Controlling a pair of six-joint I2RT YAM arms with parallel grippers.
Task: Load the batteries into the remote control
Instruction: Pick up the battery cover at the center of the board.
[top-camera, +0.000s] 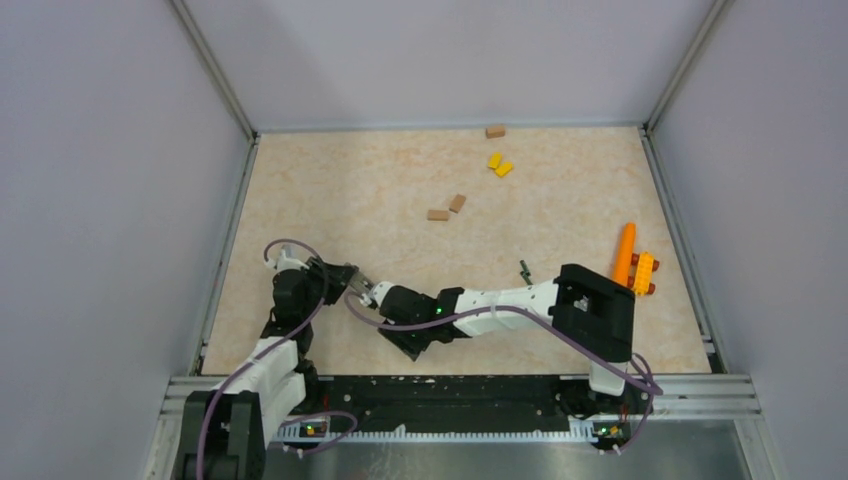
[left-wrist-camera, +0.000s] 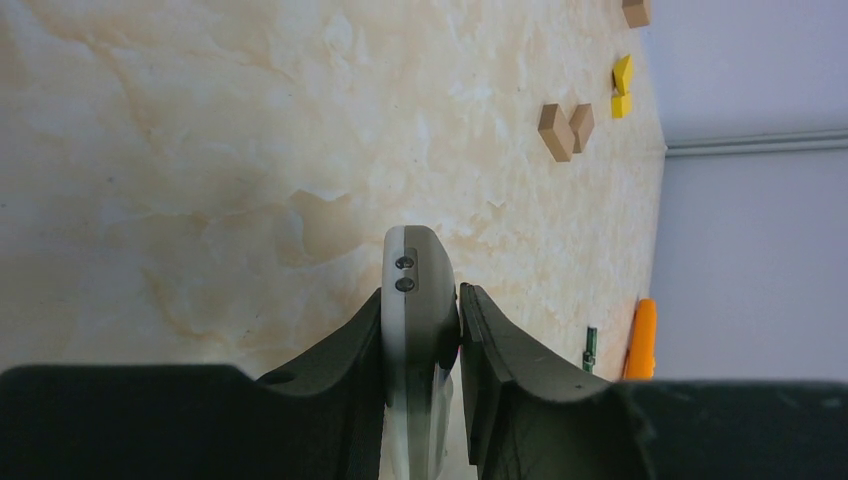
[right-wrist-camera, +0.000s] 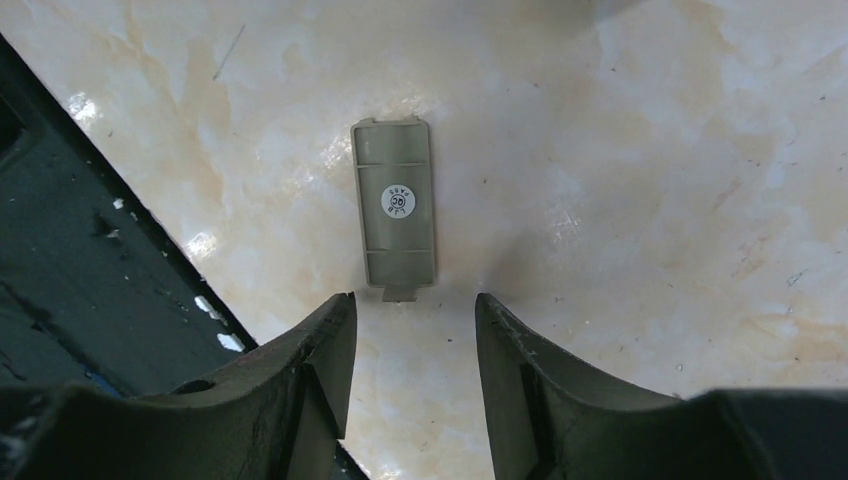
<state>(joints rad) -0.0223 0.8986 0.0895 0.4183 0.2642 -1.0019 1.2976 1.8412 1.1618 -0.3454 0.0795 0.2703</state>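
Firmly, the left gripper clamps a slim grey plastic remote control edge-on. The right gripper has its jaws apart, just short of a grey rectangular battery cover flat on the beige marbled table. Two thin dark batteries lie near an orange stick.

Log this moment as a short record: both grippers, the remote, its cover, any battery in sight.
left gripper: shut on the remote control, whose rounded end sticks out past the fingers
right gripper: open, nothing between the jaws, low over the table
battery cover: flat on the table just ahead of the right fingertips, round sticker facing up
batteries: two thin dark cylinders on the table, left of the orange stick, away from both grippers
battery compartment: not in view
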